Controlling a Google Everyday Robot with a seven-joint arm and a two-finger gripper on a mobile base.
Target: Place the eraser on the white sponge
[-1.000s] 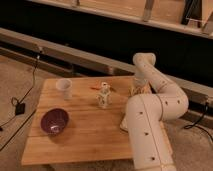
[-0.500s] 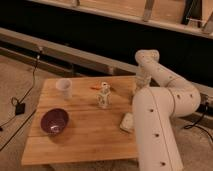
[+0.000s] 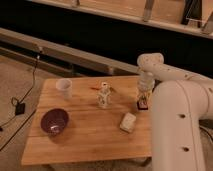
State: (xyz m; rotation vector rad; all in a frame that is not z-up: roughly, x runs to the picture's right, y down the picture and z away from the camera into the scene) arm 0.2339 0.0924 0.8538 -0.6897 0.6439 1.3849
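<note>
Looking for writing, we find no brand, label or lettering that can be read on anything on the wooden table (image 3: 90, 140).

We see the gripper (image 3: 143, 102) reaching down at the right side of the table, its jaws closed on the eraser (image 3: 143, 105), a small dark block with a reddish edge showing at its lower end. Whether the eraser touches the wood we cannot tell. The white sponge (image 3: 128, 122) lies flat on the table just in front and slightly to the left of the eraser, apart from it; it is a pale cream pad with rounded corners, turned a little askew.

Farther left, we see an upright white patterned figurine (image 3: 104, 95) near the middle of the table, with a thin orange stick (image 3: 96, 88) behind it. A white cup (image 3: 64, 87) stands toward the far left corner, and a purple bowl (image 3: 54, 121) sits near the left front.
</note>
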